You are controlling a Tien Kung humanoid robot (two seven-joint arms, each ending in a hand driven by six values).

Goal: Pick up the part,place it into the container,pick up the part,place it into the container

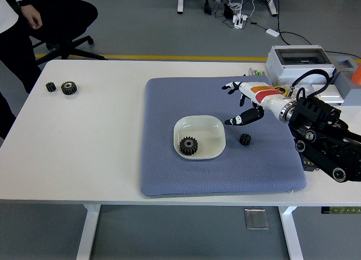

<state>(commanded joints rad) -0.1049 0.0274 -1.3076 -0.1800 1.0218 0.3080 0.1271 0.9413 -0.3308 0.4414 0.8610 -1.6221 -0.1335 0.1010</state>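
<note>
Head view: we see the right robot hand [241, 102] hovering over the blue mat [163, 175] toward the bench's [84, 158] right edge, fingers spread and holding nothing. One black gear [188, 145] lies inside the white bowl [217, 126] at the mat's middle. A smaller gear [245, 139] sits on the mat just right of the bowl. Two more gears [63, 87] rest near the bench's far left corner, where a person [16, 23] stands.

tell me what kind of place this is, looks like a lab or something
Probably a robotics lab or workshop: a height-adjustable white table with a blue mat, black gears as test parts, grey equipment boxes, and cables and a power strip lying on the grey floor.
</note>
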